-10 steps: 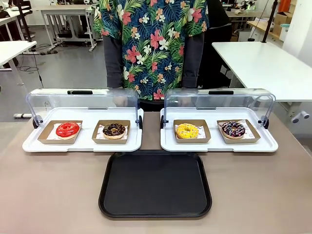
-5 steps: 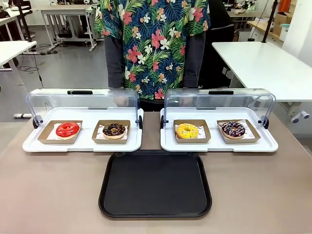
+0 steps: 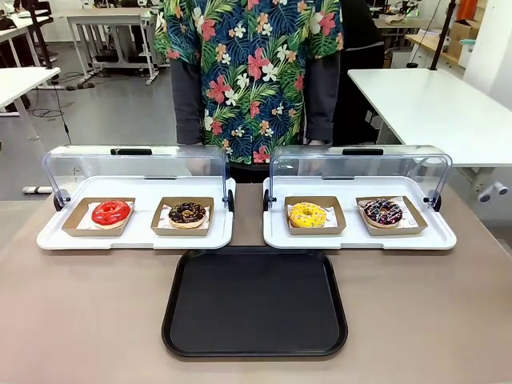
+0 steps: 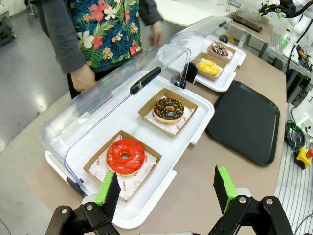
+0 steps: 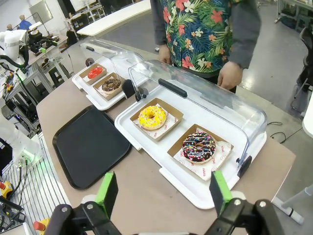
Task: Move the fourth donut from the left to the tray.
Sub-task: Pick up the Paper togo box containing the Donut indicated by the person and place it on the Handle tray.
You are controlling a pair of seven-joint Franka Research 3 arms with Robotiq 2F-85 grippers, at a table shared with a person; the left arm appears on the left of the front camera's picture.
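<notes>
Nothing has shifted: the fourth donut (image 3: 382, 211) still sits far right in its holder, the tray (image 3: 254, 304) lies bare, and the left claw (image 4: 165, 186) and right claw (image 5: 162, 192) gape empty, so the pick is unstarted.

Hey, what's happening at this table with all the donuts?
Nothing is being handled yet. Four donuts sit in two white lidded trays, lids raised. The chocolate donut with pink and white drizzle, fourth from the left, is in the right white tray. The black tray in front holds nothing. The left gripper and right gripper both hang open, holding nothing. A person stands across the table.
</notes>
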